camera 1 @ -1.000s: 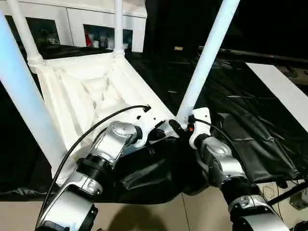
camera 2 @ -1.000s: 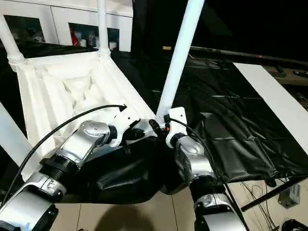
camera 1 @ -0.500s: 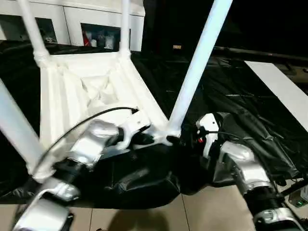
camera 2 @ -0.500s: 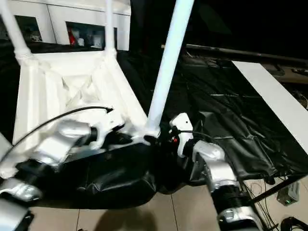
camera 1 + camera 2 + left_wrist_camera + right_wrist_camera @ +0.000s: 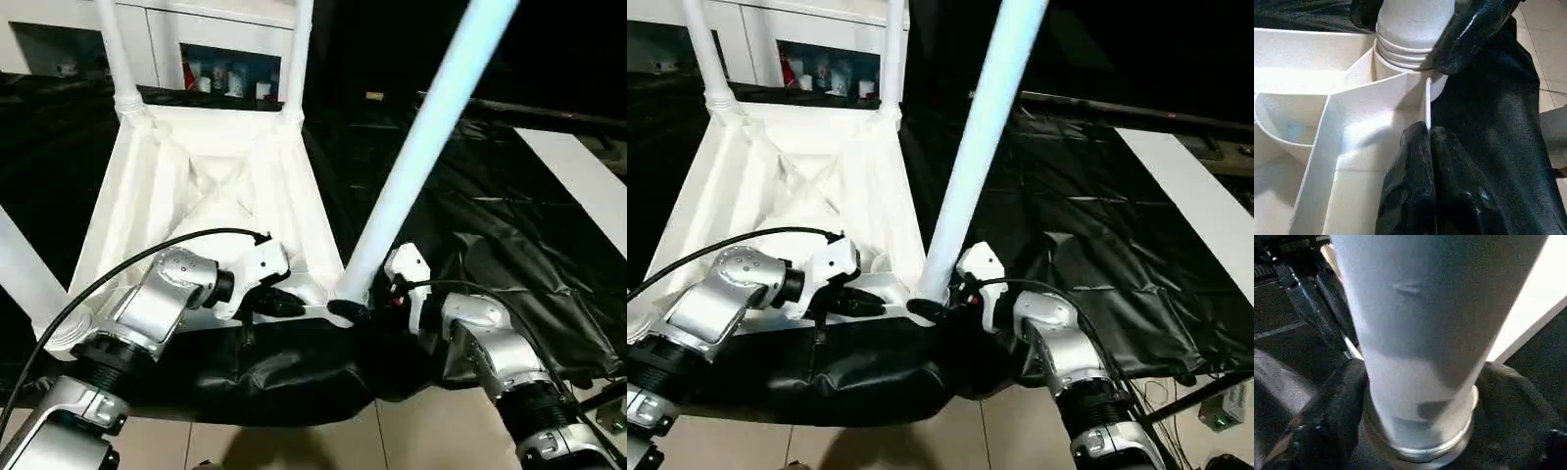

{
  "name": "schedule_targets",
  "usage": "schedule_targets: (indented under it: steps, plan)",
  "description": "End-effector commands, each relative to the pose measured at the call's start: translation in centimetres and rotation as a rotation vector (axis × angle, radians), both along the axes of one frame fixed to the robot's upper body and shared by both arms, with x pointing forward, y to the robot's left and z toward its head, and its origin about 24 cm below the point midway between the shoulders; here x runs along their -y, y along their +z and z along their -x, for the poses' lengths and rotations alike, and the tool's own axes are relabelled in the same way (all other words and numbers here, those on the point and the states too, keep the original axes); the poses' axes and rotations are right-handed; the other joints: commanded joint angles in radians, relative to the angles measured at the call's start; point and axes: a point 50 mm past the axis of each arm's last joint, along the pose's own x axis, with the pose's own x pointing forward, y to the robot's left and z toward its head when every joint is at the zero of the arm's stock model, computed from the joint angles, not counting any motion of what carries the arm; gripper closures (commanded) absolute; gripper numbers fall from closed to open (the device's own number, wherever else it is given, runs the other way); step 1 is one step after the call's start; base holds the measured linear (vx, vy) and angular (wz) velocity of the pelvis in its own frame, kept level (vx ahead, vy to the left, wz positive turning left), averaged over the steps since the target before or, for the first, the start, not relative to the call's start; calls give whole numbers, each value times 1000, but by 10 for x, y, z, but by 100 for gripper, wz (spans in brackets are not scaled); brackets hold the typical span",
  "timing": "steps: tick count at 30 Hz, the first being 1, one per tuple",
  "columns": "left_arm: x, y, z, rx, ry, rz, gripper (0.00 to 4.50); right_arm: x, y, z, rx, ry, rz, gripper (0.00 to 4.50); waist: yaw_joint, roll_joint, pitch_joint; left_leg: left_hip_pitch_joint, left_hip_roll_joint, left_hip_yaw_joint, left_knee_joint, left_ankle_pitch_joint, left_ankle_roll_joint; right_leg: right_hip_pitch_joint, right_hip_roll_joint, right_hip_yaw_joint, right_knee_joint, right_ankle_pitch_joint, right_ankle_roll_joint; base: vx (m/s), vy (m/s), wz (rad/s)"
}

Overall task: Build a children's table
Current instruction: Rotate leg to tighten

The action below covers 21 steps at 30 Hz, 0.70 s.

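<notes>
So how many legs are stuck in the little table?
4. Two legs stand at the far corners, one rises at the near right corner between the robot's hands, and one at the near left corner, partly cut off.

No readable text, label, brand, number or sign anywhere here; the small items behind the glass doors of the white cabinet (image 5: 230, 73) are too small to make out any lettering.
</notes>
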Motion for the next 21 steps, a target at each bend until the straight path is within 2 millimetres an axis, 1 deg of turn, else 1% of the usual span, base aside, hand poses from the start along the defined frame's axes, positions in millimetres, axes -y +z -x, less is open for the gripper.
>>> schedule_targets:
  steps: [1, 3, 4, 5, 7, 8, 11, 13, 14, 15, 16, 17, 18, 19, 20, 21]
  plan:
    - [7, -12, 10, -67, -53, -18, 450, 6, 0, 0, -12, -16, -7, 122, -3, 10, -44, 15, 30, 1, -63, -169, 16, 36, -62, 46, -61, -99, -197, 0, 0, 0]
    - [7, -12, 10, -66, -51, -20, 450, 6, 0, 1, -15, -13, -8, 153, -2, 11, -45, 16, 31, 0, -63, -171, 13, 36, -62, 46, -60, -100, -196, 0, 0, 0]
    - [7, -12, 10, -66, -51, -20, 450, 6, 0, 1, -15, -13, -8, 158, -2, 8, -44, 16, 31, 0, -63, -170, 12, 36, -62, 46, -60, -101, -195, 0, 0, 0]
    - [6, -12, 10, -65, -48, -21, 450, 5, -1, 1, -17, -14, -9, 158, -1, 7, -45, 16, 30, 1, -62, -167, 11, 37, -62, 46, -60, -99, -194, 0, 0, 0]
    - [6, -12, 11, -63, -44, -23, 450, 5, -2, 1, -18, -21, -13, 172, -1, 9, -45, 16, 30, 0, -62, -160, 10, 37, -62, 46, -58, -90, -194, 0, 0, 0]
    - [5, -12, 11, -63, -43, -23, 450, 5, -2, 0, -18, -26, -15, 176, -2, 8, -45, 15, 30, 0, -62, -156, 11, 37, -62, 46, -58, -81, -196, 0, 0, 0]
    - [6, -13, 11, -62, -37, -24, 450, 3, -4, 0, -25, -43, -25, 178, -3, 10, -46, 16, 30, 0, -61, -154, 10, 38, -61, 46, -57, -74, -199, 0, 0, 0]
    - [8, -14, 9, -54, -16, -14, 450, 3, -7, -1, -29, -98, -19, 180, -3, 10, -46, 17, 29, 1, -61, -160, 5, 37, -61, 46, -58, -78, -201, 0, 0, 0]
    - [9, -15, 7, -50, -3, -10, 450, 3, -9, -3, -30, -133, -14, 180, -4, 10, -45, 16, 30, 0, -63, -173, -1, 37, -62, 46, -60, -100, -197, 0, 0, 0]
    - [13, -17, 4, -40, 28, -3, 450, 4, -13, -7, -26, -227, 8, 180, -4, 10, -44, 17, 29, 0, -64, -184, -4, 35, -62, 46, -62, -116, -195, 0, 0, 0]
    - [13, -17, 4, -40, 28, -3, 450, 4, -13, -7, -26, -227, 8, 180, -7, 10, -43, 17, 29, 0, -66, -207, -17, 33, -64, 47, -66, -159, -186, 0, 0, 0]
    - [20, -20, -1, -23, 78, 6, 450, 6, -19, -14, -26, -363, 36, 180, -8, 9, -42, 18, 29, -2, -67, -235, -31, 31, -67, 48, -72, -217, -173, 0, 0, 0]
    - [20, -20, -1, -23, 78, 6, 450, 6, -19, -14, -26, -363, 36, 180, -8, 9, -42, 18, 29, -2, -67, -235, -31, 31, -67, 48, -72, -217, -173, 0, 0, 0]
    - [28, -23, -7, -8, 132, 15, 450, 5, -22, -18, -40, -471, 27, 180, -13, 7, -39, 18, 28, -7, -71, -292, -50, 29, -69, 47, -83, -338, -142, 0, 0, 0]
    - [29, -23, -7, -7, 136, 16, 450, 5, -22, -19, -42, -479, 25, 180, -14, 9, -38, 24, 29, -9, -70, -326, -57, 22, -71, 48, -90, -393, -126, 0, 0, 0]
    - [33, -25, -11, 5, 175, 15, 450, 4, -22, -21, -52, -537, 13, 180, -15, 8, -39, 25, 29, -10, -69, -336, -56, 21, -72, 48, -92, -408, -120, 0, 0, 0]
